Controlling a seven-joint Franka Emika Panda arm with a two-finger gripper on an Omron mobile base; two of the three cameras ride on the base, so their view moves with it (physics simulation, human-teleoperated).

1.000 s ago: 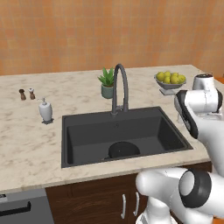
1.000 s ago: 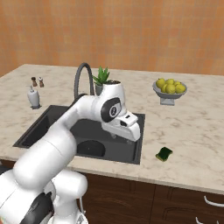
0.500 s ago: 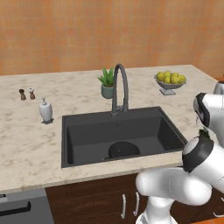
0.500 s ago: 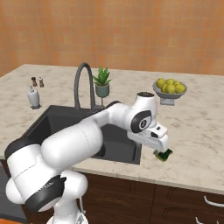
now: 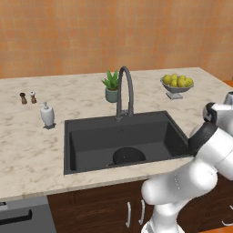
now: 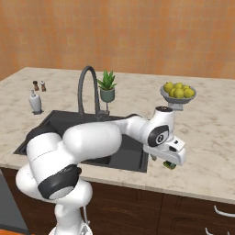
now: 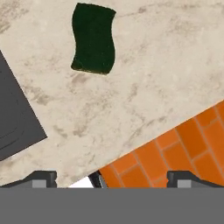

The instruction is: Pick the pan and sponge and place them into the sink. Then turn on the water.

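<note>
Tool (image 7: 112,179) was spread wide with nothing in it, hanging over the counter's (image 6: 206,137) front edge just right of the sink (image 6: 69,133). Sponge (image 7: 93,38) lay flat on the counter near that edge, beside the sink's right rim and clear of both fingertips (image 7: 40,178). Sink basin looked dry.

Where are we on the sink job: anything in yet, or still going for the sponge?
Nothing looks done: the sink shows just its drain, and no water runs from the faucet. In hand: the open end effector hangs over the sponge on the counter, not gripping it. Left: sponge into the sink, then the pan, then the water.
</note>
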